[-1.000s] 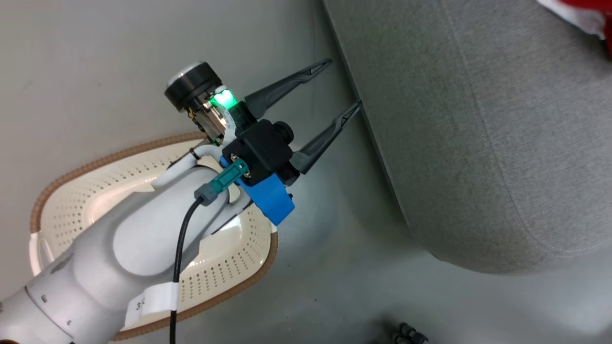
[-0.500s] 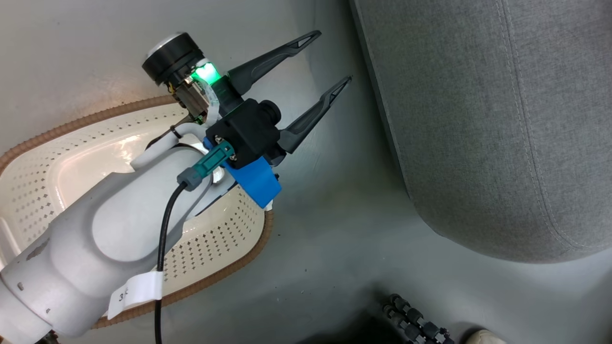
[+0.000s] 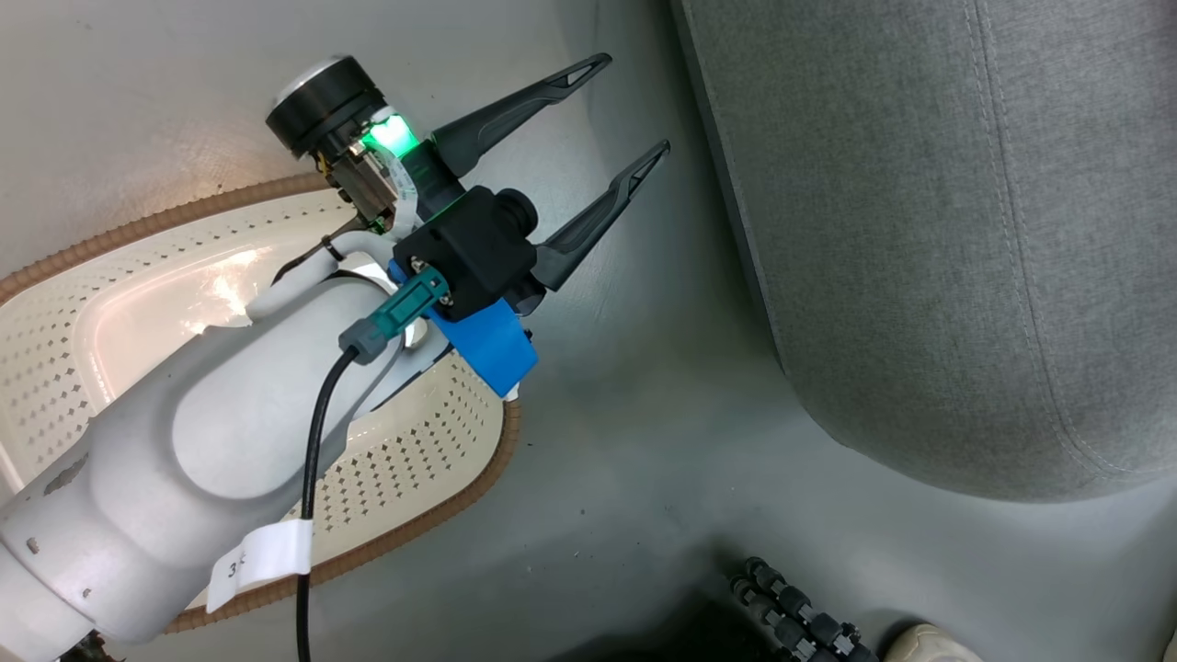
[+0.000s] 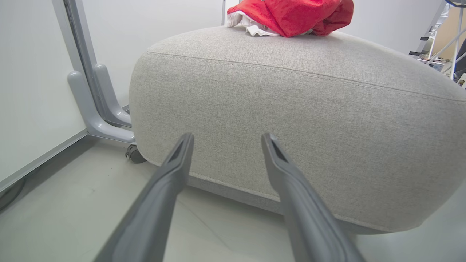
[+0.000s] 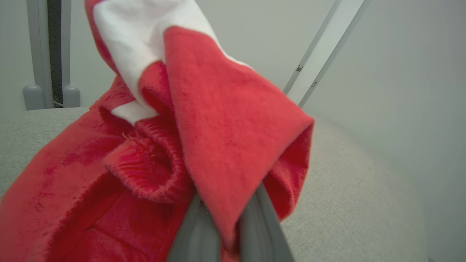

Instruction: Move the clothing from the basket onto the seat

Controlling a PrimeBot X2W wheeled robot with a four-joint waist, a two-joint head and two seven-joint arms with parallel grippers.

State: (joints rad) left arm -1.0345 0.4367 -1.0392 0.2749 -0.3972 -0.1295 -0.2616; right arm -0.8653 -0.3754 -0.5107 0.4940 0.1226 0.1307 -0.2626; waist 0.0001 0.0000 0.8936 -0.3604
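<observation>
The left pincer (image 3: 633, 103) was spread wide with nothing between its two dark fingers. It hung over the grey floor (image 3: 644, 460) in the gap between the basket (image 3: 418, 524) and the seat (image 3: 965, 230), and its tips pointed at the seat's side without touching it. Its pale forearm (image 3: 230, 432) reached across the basket, hiding much of the inside; the cream perforated wall and brown rim showed around it.

In the left wrist view the fingers aimed at the lower part of the seat's rounded side, just above the floor. A grey partition foot (image 4: 91, 109) and a small wheel (image 4: 133, 154) stood beside the seat's corner.

The right pincer (image 5: 227, 222) was pressed together on a fold of the clothing (image 5: 225, 138), and the red fabric with its white panel draped over both fingers and hid their tips. The fabric spread down onto the top of the seat beneath it. Seen from the left wrist, the clothing lay bunched in a red and white heap on the seat's top, toward its far edge.

At the lower edge of the head view lay a black wheel with small rollers, with the toe of a pale shoe (image 3: 929, 644) beside it.
</observation>
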